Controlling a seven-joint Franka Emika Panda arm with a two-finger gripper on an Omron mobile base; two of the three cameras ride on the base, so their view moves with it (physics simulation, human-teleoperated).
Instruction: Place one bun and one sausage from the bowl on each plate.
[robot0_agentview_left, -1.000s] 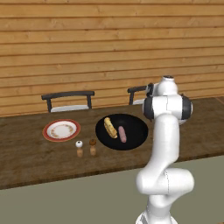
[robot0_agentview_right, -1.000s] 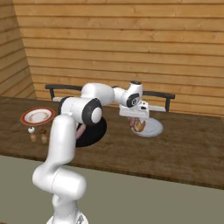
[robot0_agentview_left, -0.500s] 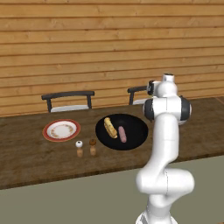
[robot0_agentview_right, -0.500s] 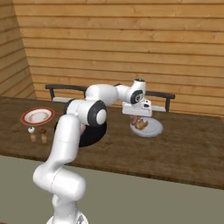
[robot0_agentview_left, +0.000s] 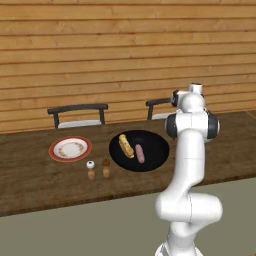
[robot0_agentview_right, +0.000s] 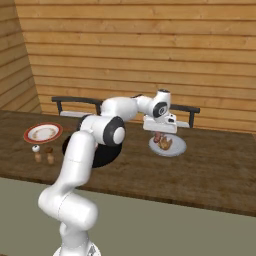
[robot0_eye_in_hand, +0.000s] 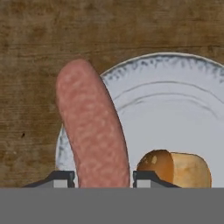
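In the hand view a pink sausage (robot0_eye_in_hand: 94, 127) stands between my fingertips, and my gripper (robot0_eye_in_hand: 103, 177) is shut on it. It hangs over the left rim of a pale grey plate (robot0_eye_in_hand: 175, 100) that holds a bun (robot0_eye_in_hand: 177, 168). The right base view shows my gripper (robot0_agentview_right: 159, 136) low over that plate (robot0_agentview_right: 176, 149) on the table's right. The black bowl (robot0_agentview_left: 155, 150) holds another bun (robot0_agentview_left: 126, 145) and another sausage (robot0_agentview_left: 139, 153). To the bowl's left sits a bare red-rimmed plate (robot0_agentview_left: 70, 148).
Two small shakers (robot0_agentview_left: 90, 170) (robot0_agentview_left: 106, 169) stand in front of the bowl, toward the table's near edge. Two dark chairs (robot0_agentview_left: 77, 111) (robot0_agentview_left: 160, 102) stand behind the table against the wooden wall. My own arm hides part of the bowl (robot0_agentview_right: 107, 156) in the right base view.
My gripper has shifted slightly right and risen a little over the pale grey plate with the sausage in it. The bun on that plate has also shifted right.
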